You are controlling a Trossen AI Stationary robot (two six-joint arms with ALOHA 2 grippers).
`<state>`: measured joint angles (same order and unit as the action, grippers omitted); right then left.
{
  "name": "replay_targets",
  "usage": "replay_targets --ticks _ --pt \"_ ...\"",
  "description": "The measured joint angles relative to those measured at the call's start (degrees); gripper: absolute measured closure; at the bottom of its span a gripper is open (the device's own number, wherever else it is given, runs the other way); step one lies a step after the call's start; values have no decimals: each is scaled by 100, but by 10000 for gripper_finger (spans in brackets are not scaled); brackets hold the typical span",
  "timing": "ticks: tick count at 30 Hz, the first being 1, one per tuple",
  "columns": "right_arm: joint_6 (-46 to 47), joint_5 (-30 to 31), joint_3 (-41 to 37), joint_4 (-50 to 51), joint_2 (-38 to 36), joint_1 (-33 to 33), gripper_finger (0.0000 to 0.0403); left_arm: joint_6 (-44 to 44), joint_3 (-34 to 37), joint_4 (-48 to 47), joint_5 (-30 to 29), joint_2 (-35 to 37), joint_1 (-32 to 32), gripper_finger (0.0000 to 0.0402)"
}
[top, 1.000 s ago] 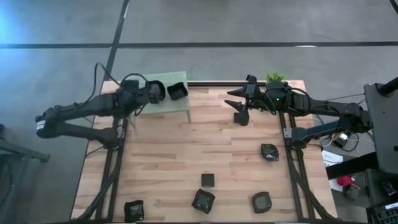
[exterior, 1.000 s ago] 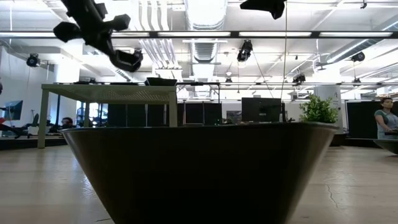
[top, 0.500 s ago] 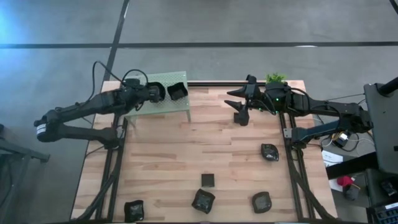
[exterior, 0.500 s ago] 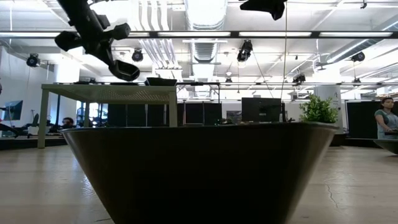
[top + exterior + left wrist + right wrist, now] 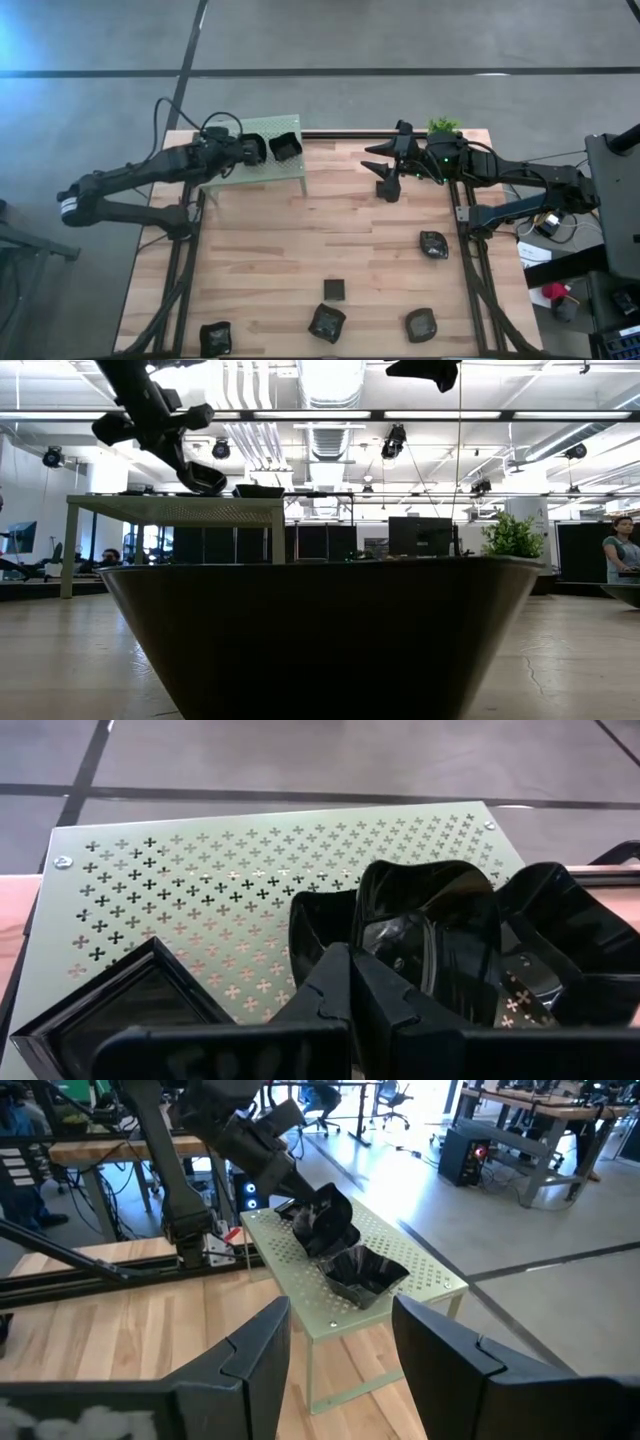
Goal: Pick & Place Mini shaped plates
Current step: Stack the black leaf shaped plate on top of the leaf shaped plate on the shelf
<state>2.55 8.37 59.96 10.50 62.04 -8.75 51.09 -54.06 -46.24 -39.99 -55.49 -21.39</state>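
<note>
Over the green perforated platform, the left end effector is holding a mini shaped plate, fingers clamped on its rim, just beside the plates already resting there. A clean release likely means lowering onto bare platform before opening. The right end effector, fingers apart, is hovering over the bench, well apart from the platform.

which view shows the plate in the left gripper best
The left wrist view: the curved black plate is in the middle of the frame, pinched by the shut left gripper over the green platform. The right wrist view shows it small and far off, the high view as a dark blob, the low view edge-on.
</note>
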Motion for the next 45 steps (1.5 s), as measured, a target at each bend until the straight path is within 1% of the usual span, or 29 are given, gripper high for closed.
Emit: replay_targets --ticks 26,39,42,45 --pt "0 1 -22 -1 0 1 229 9 0 35 -27 -13 -4 401" --pt "1 1 -23 0 0 2 229 273 0 35 -39 -10 -7 401" --pt "2 1 -24 0 0 2 229 291 0 35 5 -10 -7 394" --pt "12 2 -24 0 0 0 229 285 0 24 13 -10 -7 376"
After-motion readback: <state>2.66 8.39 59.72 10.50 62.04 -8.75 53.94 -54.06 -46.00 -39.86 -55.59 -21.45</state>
